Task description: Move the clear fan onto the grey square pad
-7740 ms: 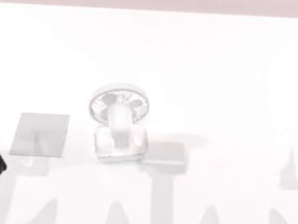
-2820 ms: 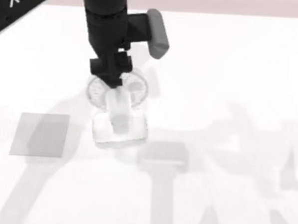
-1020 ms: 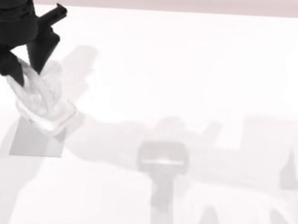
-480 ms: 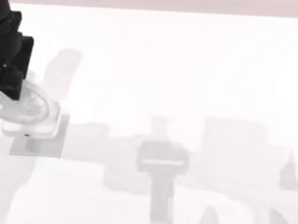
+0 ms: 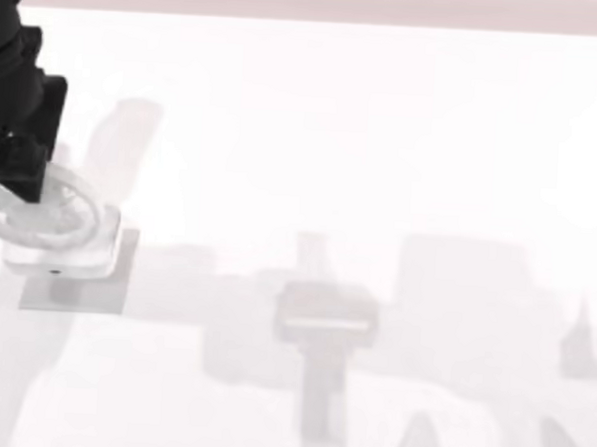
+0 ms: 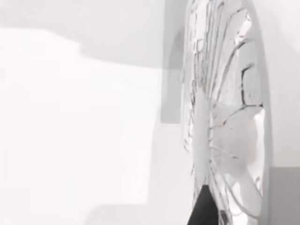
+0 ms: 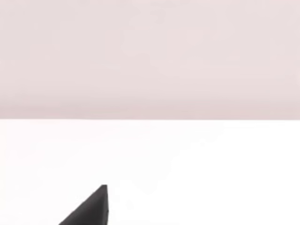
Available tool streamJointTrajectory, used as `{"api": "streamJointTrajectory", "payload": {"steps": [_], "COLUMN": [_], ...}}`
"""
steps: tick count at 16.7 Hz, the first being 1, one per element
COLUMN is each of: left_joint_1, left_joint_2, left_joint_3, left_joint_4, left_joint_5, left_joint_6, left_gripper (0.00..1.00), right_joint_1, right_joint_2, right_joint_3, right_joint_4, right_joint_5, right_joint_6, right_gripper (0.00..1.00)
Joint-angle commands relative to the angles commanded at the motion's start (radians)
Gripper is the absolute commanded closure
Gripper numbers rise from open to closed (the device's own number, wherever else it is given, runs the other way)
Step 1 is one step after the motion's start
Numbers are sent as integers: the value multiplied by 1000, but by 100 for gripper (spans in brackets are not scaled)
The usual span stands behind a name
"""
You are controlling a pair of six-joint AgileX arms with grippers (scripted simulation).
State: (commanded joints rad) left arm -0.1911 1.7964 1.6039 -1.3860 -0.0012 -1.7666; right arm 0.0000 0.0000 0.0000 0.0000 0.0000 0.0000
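left gripper (image 5: 20, 184) low at table's left

A bright white table (image 5: 383, 138) fills the room, crossed by soft grey shadows. Behind its far edge runs a pale pinkish wall (image 5: 340, 0).

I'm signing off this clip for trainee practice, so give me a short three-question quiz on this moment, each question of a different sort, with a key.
1. True or false: the clear fan covers the grey square pad completely.
2. Which gripper is at the fan's head? A) the left gripper B) the right gripper C) neither
3. Fill in: in the top view, the pad's uncovered strip shows along the fan base's right and ____ sides.

Key
1. False. The base overlaps the pad's upper left part and overhangs it there; a strip of pad stays bare.
2. A. The left gripper is over the round grille at the table's left edge; of the right arm, only a dark tip shows in its wrist view.
3. Lower.
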Motion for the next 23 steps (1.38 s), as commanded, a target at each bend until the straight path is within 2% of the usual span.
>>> {"api": "streamJointTrajectory", "payload": {"steps": [5,9,22,23], "left_joint_1": [7,8,8,8], "left_joint_2": [8,8,8,8], "left_joint_3": [-106,-111,-111,-111], "left_joint_4": [115,120,120,120], "left_joint_5": [1,2,2,2], "left_joint_6": [5,5,5,5], "left_gripper": [100,100,2,0], "right_joint_1": [0,0,0,0], "right_joint_2": [0,0,0,0], "right_joint_3": [0,0,0,0], "right_joint_4": [0,0,0,0], "right_joint_5": [0,0,0,0], "right_joint_6": [0,0,0,0], "right_gripper": [0,0,0,0]}}
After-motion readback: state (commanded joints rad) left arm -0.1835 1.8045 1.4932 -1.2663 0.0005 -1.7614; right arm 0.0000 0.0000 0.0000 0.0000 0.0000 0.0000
